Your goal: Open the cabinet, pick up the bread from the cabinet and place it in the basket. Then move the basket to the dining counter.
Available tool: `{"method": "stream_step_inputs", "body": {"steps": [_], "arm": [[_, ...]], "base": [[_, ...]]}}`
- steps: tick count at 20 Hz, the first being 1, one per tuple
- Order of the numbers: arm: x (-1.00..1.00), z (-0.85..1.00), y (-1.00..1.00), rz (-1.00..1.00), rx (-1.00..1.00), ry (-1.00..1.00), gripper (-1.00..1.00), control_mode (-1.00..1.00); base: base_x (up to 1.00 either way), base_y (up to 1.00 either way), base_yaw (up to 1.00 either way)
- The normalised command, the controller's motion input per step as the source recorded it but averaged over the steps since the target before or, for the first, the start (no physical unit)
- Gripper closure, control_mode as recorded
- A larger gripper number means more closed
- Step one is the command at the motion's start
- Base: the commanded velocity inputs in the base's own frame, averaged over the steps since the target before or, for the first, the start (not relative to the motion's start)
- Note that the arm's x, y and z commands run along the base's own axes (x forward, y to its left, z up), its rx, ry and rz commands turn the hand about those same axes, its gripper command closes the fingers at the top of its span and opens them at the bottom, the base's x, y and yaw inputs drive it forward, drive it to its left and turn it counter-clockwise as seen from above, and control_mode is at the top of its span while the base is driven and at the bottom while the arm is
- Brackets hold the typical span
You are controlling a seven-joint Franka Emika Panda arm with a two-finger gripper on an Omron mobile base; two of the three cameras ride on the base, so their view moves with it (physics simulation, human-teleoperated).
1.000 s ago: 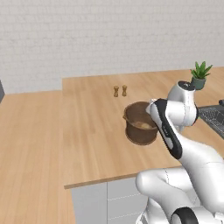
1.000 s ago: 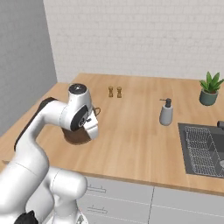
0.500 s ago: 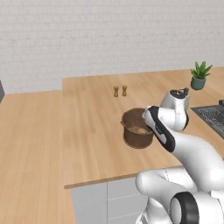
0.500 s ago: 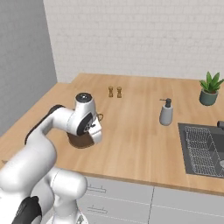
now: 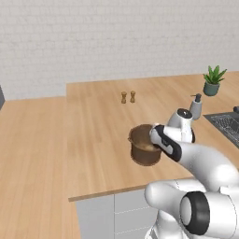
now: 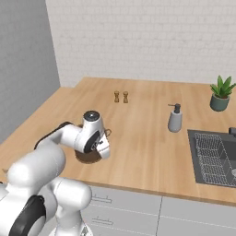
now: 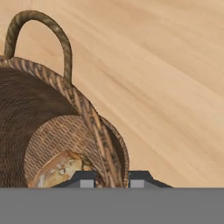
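Basket [image 5: 144,148]: set on the counter [image 5: 93,135], near its front edge
Bread [image 7: 59,169]: seen inside the basket, on its bottom
Fingers [image 7: 111,178]: closed on the basket's woven rim, one tip inside, one outside
Shakers [image 5: 128,97]: placed well behind the basket

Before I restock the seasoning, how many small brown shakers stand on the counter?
2: one shaker and a second shaker stand close side by side toward the wall, beyond the basket. The arm could be hiding others.
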Motion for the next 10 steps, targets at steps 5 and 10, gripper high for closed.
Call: {"method": "stream_step_inputs", "body": {"steps": [5, 10], "arm": [[0.21, -0.48, 0.00, 0.00, 0.00, 0.00, 1.00, -1.00], [0.04, -0.23, 0.02, 0.00, 0.00, -0.02, 1.00, -1.00]], "base": [[0.00, 0.00, 0.00], [0.00, 0.00, 0.00]]}}
